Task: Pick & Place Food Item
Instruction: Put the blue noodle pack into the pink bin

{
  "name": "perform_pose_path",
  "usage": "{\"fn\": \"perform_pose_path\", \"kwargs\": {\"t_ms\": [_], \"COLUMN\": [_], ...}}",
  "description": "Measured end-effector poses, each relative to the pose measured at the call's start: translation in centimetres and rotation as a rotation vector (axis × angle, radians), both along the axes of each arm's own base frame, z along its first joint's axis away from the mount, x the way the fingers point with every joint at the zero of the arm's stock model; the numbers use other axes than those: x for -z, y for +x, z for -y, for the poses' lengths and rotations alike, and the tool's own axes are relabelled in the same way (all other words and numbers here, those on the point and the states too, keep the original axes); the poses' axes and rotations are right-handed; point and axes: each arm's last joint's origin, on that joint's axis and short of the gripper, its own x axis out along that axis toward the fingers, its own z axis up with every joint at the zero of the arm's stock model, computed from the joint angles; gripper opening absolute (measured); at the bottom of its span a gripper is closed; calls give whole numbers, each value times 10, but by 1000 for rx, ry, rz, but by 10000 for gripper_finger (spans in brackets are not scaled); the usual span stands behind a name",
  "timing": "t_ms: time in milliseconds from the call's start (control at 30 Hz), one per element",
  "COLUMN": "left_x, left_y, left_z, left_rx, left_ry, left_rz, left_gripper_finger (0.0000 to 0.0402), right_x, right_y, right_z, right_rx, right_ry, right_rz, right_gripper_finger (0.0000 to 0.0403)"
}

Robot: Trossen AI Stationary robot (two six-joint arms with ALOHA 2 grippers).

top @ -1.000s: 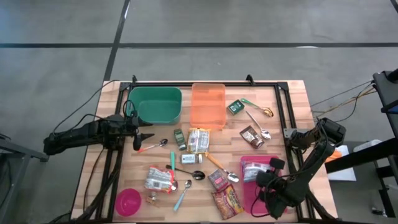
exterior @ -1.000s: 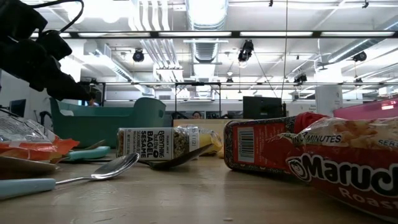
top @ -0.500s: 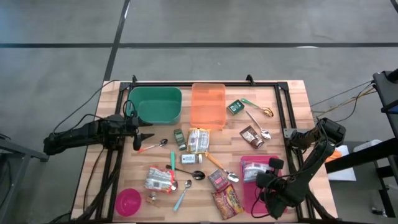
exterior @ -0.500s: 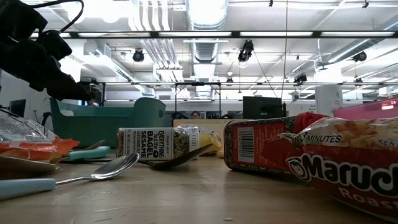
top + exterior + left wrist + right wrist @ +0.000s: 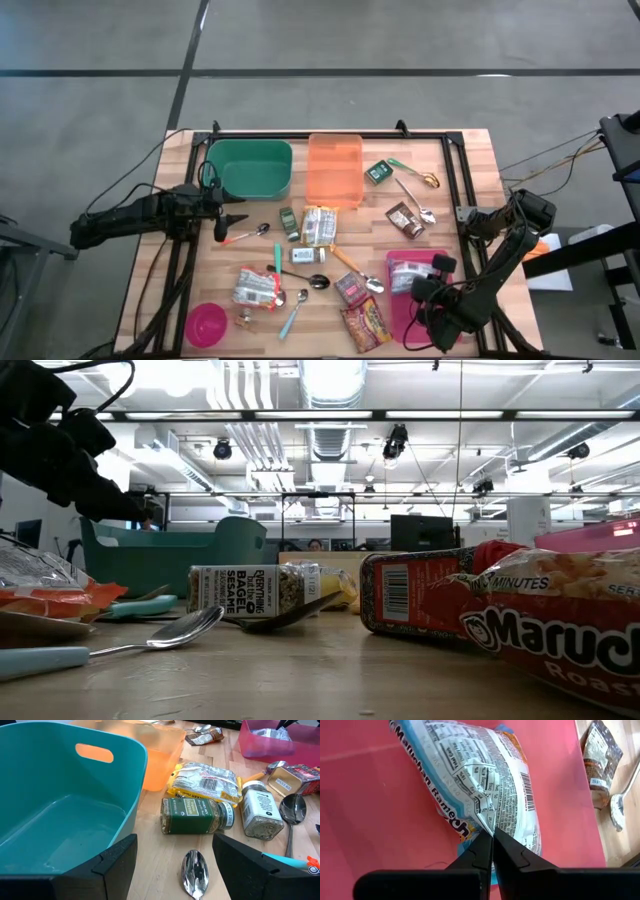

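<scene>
A blue-and-white ramen packet [image 5: 490, 775] lies inside the pink bin [image 5: 370, 795] at the table's near right, also visible from above as packet [image 5: 408, 272] in bin [image 5: 398, 318]. My right gripper [image 5: 492, 836] is down in that bin, shut on the packet's wrapper; from above the right gripper [image 5: 420, 288] is at the packet's near edge. My left gripper [image 5: 232, 220] waits open at the table's left, beside the teal bin [image 5: 250, 168]. In its wrist view the left gripper [image 5: 175, 842] stands above a spoon [image 5: 195, 867], touching nothing. My right gripper pinches a raised fold of the wrapper [image 5: 482, 817] on the packet's printed back, only at its fingertips. The fingers come steeply from above. The fold peaks up into the tips while the rest of the packet lies on the bin's floor.
An orange bin [image 5: 334, 168] stands beside the teal one at the far edge. Spice jars [image 5: 197, 815], a yellow packet [image 5: 205, 780], spoons, snack packets and a red ramen packet [image 5: 365, 325] are scattered over the middle. A pink bowl [image 5: 206, 323] sits near left.
</scene>
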Motion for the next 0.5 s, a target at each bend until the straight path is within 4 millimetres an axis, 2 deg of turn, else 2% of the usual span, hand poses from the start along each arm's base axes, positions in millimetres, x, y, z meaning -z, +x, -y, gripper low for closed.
{"fn": "perform_pose_path", "kwargs": {"t_ms": [200,333,500], "left_x": [0,0,0], "left_y": [0,0,0], "left_z": [0,0,0], "left_rx": [0,0,0], "left_ry": [0,0,0], "left_rz": [0,0,0], "left_gripper_finger": [261,261,261], "right_x": [0,0,-2], "right_y": [0,0,0], "right_z": [0,0,-1], "right_rx": [27,143,178], "right_ry": [11,30,58], "right_rz": [14,56,55], "right_gripper_finger": [9,9,9]}}
